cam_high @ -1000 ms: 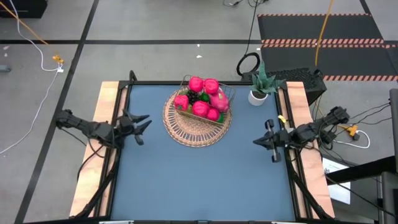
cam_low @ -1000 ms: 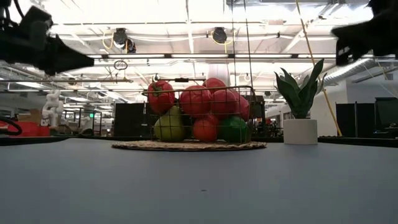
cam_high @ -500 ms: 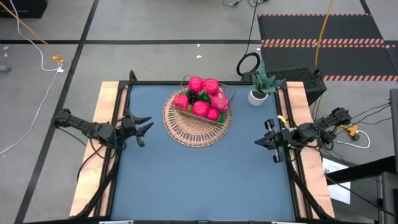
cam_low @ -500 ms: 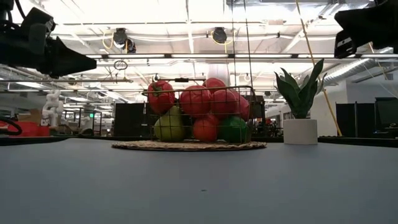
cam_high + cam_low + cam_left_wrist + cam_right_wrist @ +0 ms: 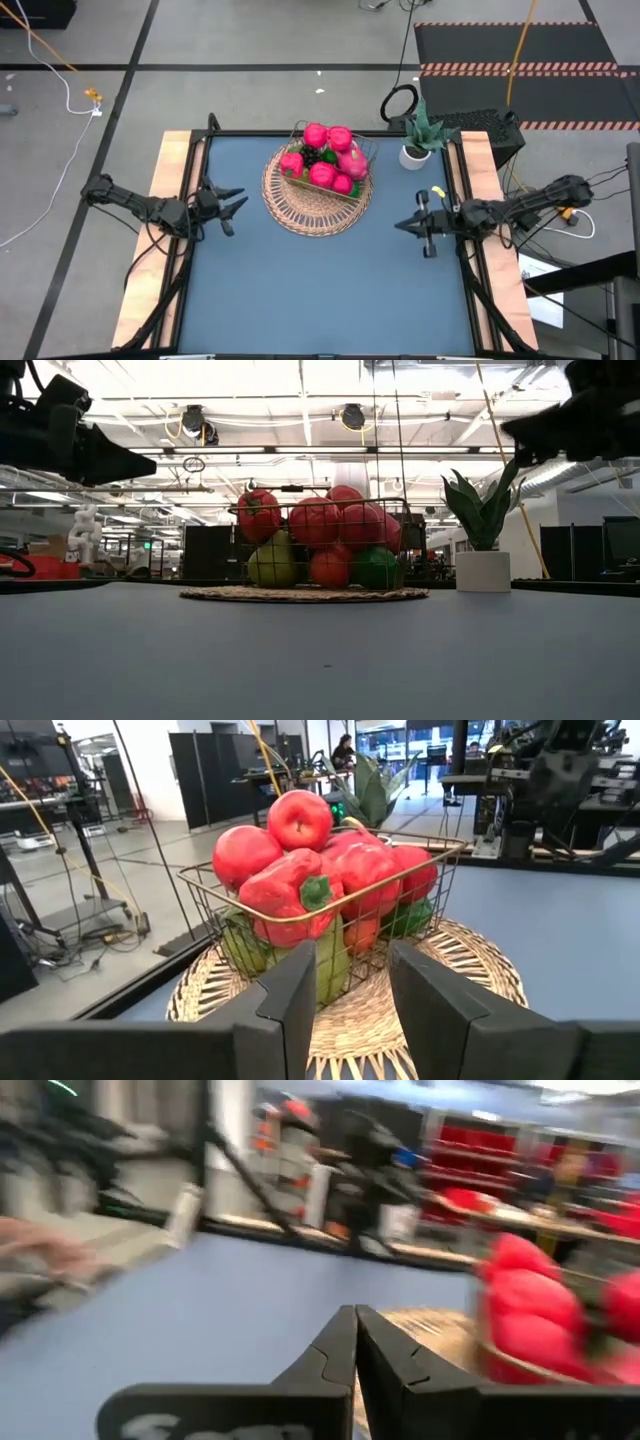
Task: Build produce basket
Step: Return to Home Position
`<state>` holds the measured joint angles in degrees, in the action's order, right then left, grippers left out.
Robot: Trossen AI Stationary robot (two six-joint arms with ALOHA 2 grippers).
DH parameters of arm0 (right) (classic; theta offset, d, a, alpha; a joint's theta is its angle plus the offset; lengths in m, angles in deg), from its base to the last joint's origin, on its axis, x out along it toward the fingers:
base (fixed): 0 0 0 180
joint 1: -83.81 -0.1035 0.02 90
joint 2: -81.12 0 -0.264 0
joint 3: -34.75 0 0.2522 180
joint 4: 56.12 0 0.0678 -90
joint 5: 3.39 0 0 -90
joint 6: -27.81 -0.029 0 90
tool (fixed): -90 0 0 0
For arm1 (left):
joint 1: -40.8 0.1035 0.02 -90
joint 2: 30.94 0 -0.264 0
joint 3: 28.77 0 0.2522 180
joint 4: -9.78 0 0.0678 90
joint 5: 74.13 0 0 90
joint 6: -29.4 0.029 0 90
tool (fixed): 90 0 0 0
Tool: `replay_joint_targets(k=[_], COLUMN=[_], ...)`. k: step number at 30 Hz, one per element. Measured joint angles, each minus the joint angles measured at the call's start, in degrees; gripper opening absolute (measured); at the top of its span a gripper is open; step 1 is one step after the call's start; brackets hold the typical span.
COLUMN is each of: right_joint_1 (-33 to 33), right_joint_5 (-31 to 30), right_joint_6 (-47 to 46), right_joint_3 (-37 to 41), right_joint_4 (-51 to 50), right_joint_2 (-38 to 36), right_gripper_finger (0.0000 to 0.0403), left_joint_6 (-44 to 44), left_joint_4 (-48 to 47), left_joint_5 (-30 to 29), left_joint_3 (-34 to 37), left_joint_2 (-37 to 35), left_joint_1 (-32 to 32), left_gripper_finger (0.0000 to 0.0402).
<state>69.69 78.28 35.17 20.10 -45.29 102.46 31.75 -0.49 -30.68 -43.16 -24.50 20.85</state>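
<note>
High view, looking straight down on a blue-grey table (image 5: 320,290): the basket sits toward the far edge, about midway between left and right. It is a round tan wicker tray (image 5: 300,215) carrying a small gold wire frame (image 5: 447,870). The produce (image 5: 322,175) is heaped inside the wire frame, which stands on the far part of the tray. From above it shows as pink-red round pieces with dark purple grapes (image 5: 318,157) among them. Seen level from the low view, the heap rises above the frame's top wire. A red bell pepper (image 5: 258,512) is at the left and red round fruits run across the top. Beneath them are a yellow-green pear-shaped piece (image 5: 272,563), an orange-red one and a dark green one (image 5: 375,568). A white plant pot (image 5: 414,154) with spiky green leaves stands at the far right, near the basket but apart from it. 2 dark arms reach in from the sides. The left gripper (image 5: 232,205) hangs over the table's left edge, left of the basket and clear of it. Its 2 fingers (image 5: 300,990) are spread apart toward the produce, with nothing between them. The right gripper (image 5: 400,226) hangs over the right side, nearer than the plant pot and apart from the tray. Its fingers (image 5: 340,1342) are pressed together, gripping nothing.
</note>
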Motion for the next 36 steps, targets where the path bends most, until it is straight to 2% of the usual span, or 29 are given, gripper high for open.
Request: replay_joint_targets(k=[3,6,9,11,13,18,22,26,30,36], right_joint_1=[1.79,3.40,4.09,4.36,4.48,4.47,4.45,4.43,4.40,4.38], right_joint_5=[-5.00,-5.98,-4.96,-4.84,-4.35,5.65,6.78,6.96,6.94,6.98], right_joint_6=[0.94,1.33,0.91,0.70,-0.31,0.74,2.88,4.21,3.53,-10.74], right_joint_3=[0.00,-0.58,-3.47,-5.19,-5.03,-0.17,-0.15,-0.11,-0.08,-0.07], right_joint_4=[-2.92,-6.41,-21.34,-26.43,-25.60,-16.52,-15.19,-8.89,-8.89,-9.64], right_joint_2=[-1.61,-5.01,-9.31,-11.88,-14.27,-15.25,-14.70,-15.10,-14.91,-14.92], right_gripper_finger=[0.0000,0.0000,0.0000,0.0000,0.0000,0.0000,0.0000,0.0000,0.0000,0.0000], left_joint_6=[0.59,0.46,0.40,0.38,0.37,0.37,0.37,0.39,0.40,0.40], left_joint_4=[0.04,0.04,0.07,0.07,0.09,0.10,0.09,0.10,0.11,0.13], left_joint_5=[-0.02,0.00,0.00,0.00,0.00,-0.01,-0.02,0.00,0.00,0.00], left_joint_3=[0.00,0.00,0.00,0.00,0.00,0.00,0.00,0.00,0.00,0.00], left_joint_2=[0.04,0.04,0.04,0.04,0.04,0.04,0.08,0.29,0.30,0.30], left_joint_1=[0.00,0.00,0.00,0.00,0.00,0.00,0.00,0.00,0.00,0.00], left_gripper_finger=[0.0131,0.0131,0.0131,0.0131,0.0131,0.0131,0.0131,0.0131,0.0131,0.0131])
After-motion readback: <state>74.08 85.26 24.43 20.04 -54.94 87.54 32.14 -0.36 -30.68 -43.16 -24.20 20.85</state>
